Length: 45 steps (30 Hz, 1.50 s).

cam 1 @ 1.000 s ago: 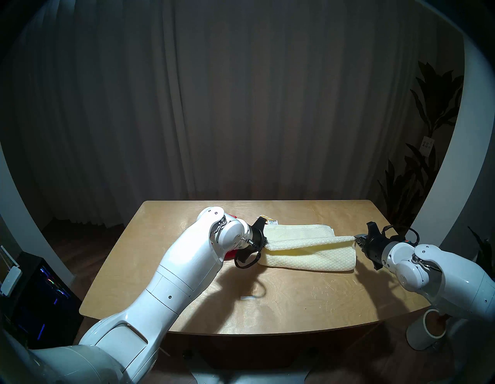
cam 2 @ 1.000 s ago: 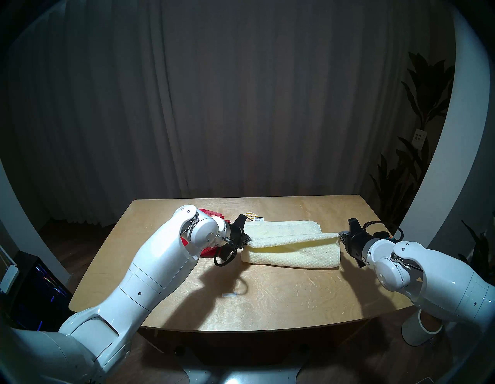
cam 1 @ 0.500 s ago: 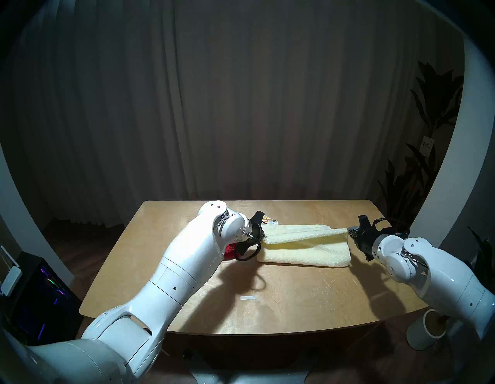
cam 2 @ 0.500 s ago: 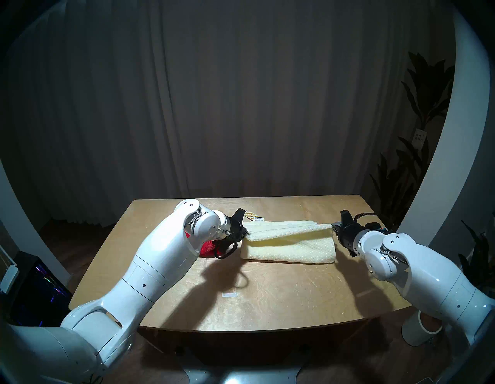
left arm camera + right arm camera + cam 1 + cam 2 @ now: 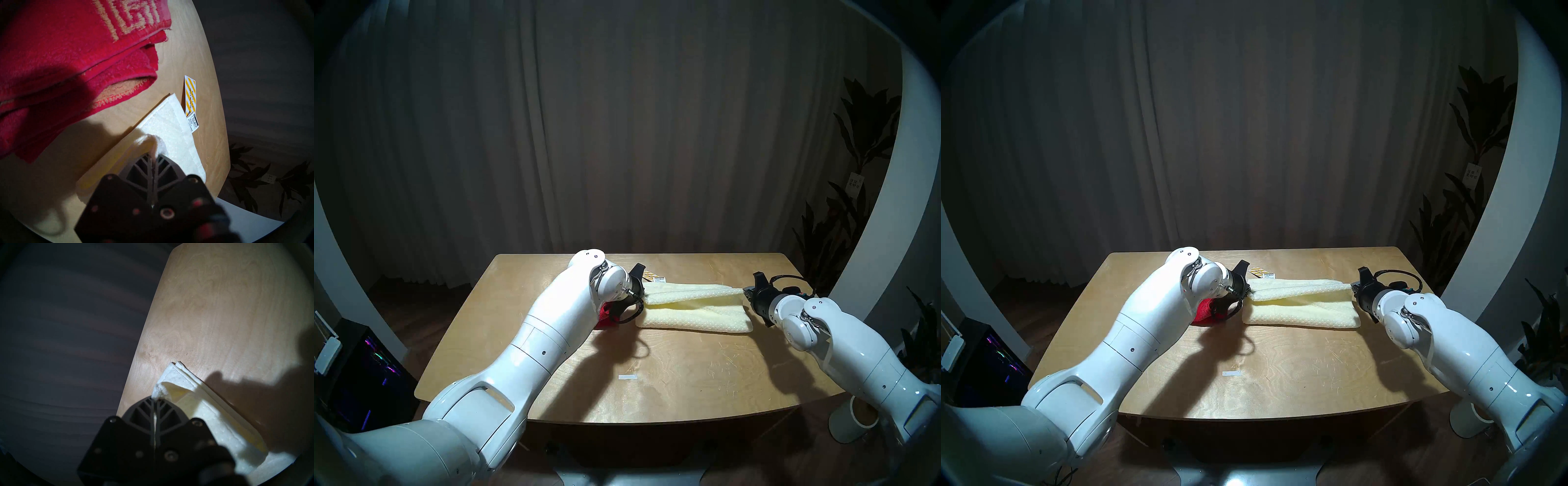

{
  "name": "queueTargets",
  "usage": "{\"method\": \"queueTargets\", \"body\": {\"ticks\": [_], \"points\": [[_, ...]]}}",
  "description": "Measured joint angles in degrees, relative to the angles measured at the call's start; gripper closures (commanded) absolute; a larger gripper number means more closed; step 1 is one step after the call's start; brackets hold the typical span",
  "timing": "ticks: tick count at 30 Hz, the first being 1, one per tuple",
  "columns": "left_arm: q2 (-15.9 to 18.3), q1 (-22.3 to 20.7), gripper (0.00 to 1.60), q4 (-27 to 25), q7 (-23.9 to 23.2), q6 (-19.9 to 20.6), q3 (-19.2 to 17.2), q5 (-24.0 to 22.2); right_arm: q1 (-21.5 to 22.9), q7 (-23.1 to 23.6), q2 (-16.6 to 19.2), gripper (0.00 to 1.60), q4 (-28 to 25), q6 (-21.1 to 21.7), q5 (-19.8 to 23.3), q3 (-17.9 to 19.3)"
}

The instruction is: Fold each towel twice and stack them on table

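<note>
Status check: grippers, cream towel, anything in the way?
Left gripper and right gripper shut on cream towel corners. Top layer raised mid-fold. Red towel folded beside. Paper tag at far edge.

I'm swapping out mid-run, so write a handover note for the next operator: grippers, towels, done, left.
Left gripper: shut on the cream towel, at its left corner.
Right gripper: shut on the same towel, at its right corner.
Cream towel lies on the table; its gripped edge is raised over the far half, fold not yet laid down.
Red towel lies folded on the table to the left.
Left: finish the cream towel's folds, then stack the two.
</note>
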Motion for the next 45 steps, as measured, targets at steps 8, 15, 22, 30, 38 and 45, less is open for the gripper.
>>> {"method": "queueTargets", "body": {"ticks": [8,15,22,30,38,45], "points": [[-1.7,-2.4,1.09,4.2,-1.0,-0.1,0.5,1.5,4.9,-1.9,-5.3,1.6,6.0,1.8,-5.0,-1.0],[-2.9,-4.5,0.41,7.5,-1.9,-0.2,1.0,2.8,8.9,-3.2,-9.3,1.6,11.4,3.2,-9.2,-2.3],[-4.0,-6.5,0.0,11.1,-3.1,0.0,1.6,4.1,12.8,-3.7,-13.2,1.15,17.3,4.7,-13.7,-3.8],[-4.9,-8.4,0.0,13.7,-5.0,0.4,2.0,5.5,16.8,-3.1,-16.8,0.0,23.3,6.7,-18.1,-5.2],[-4.9,-9.0,0.0,9.8,-9.2,2.8,2.6,6.3,20.2,-1.5,-18.1,0.0,26.4,9.1,-20.2,-6.5],[-4.4,-8.7,0.0,4.2,-13.0,6.0,3.3,6.6,20.9,0.3,-16.8,0.0,23.1,10.5,-20.5,-5.6]]}}
